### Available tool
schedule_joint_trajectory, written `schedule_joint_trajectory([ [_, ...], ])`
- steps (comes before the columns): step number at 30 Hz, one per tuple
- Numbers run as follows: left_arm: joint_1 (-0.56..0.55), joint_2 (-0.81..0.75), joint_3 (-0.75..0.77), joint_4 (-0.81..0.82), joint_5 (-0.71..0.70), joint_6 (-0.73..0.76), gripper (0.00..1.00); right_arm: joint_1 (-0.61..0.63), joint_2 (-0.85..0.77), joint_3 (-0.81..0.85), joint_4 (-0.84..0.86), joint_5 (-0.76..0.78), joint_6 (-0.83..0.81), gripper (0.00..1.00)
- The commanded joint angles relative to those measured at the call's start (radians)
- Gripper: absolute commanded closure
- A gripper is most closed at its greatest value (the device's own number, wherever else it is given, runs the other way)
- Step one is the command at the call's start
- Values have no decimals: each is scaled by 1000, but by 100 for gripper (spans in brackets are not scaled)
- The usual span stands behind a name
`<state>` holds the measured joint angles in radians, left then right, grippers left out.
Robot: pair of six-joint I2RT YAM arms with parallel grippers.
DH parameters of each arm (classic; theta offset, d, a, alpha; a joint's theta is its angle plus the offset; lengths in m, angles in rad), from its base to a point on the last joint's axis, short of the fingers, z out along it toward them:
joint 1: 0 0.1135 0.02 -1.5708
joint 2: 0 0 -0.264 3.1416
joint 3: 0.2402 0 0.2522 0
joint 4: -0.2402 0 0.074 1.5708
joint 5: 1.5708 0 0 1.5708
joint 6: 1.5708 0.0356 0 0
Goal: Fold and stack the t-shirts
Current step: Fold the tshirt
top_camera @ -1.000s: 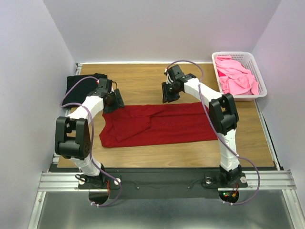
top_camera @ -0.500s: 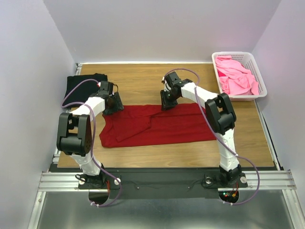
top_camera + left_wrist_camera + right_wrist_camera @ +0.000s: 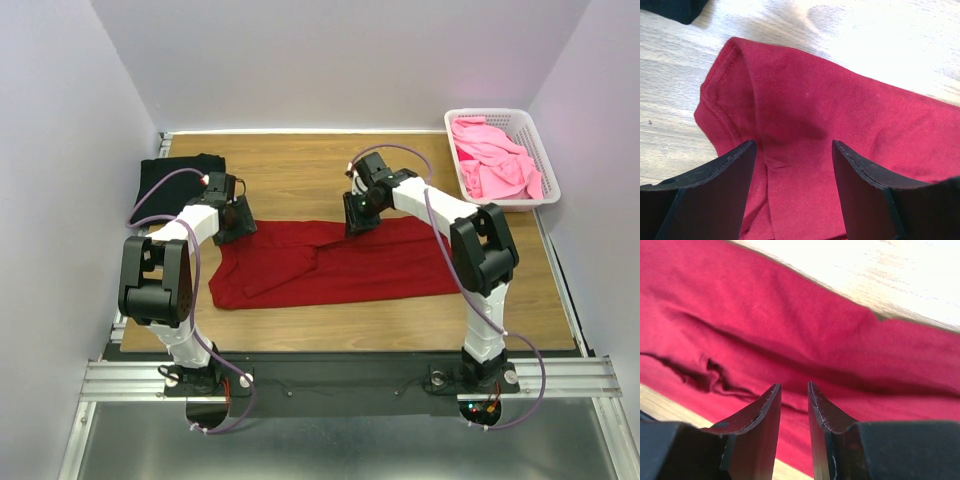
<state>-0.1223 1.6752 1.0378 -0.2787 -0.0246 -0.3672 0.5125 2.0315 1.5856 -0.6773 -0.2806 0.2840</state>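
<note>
The left fingers [image 3: 715, 180] gape empty over the far-left corner of the dark red cotton t-shirt [image 3: 340, 262] on the wooden bench [image 3: 300, 180]. The right fingers [image 3: 757, 425], a slit apart, hold nothing above its far edge. Likely a fold's start: both must pinch that edge.

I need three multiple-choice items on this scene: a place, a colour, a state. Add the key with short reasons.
1. The white plastic lattice basket stands at the wooden table's: A. far right corner B. near left corner C. middle
2. The cotton t-shirt spread mid-table is: A. black B. bright pink C. dark red
3. The left end effector is: A. shut on a black tee B. open over the spread t-shirt C. unseen
Key: 1 A, top view shows it there; 2 C, all views show red cloth; 3 B, its jaws stand apart above cloth.
</note>
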Motion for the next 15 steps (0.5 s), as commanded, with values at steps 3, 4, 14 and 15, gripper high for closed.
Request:
schedule_joint_trajectory([
  [3, 9, 3, -28, 15, -23, 5, 27, 9, -74, -39, 4, 35, -12, 66],
  [4, 10, 3, -31, 15, -24, 7, 27, 9, -73, -50, 4, 34, -11, 66],
  [14, 15, -12, -47, 15, -18, 2, 27, 9, -111, -185, 8, 49, 3, 66],
  [15, 15, -15, -44, 12, -17, 1, 27, 9, -120, -200, 8, 50, 4, 67],
])
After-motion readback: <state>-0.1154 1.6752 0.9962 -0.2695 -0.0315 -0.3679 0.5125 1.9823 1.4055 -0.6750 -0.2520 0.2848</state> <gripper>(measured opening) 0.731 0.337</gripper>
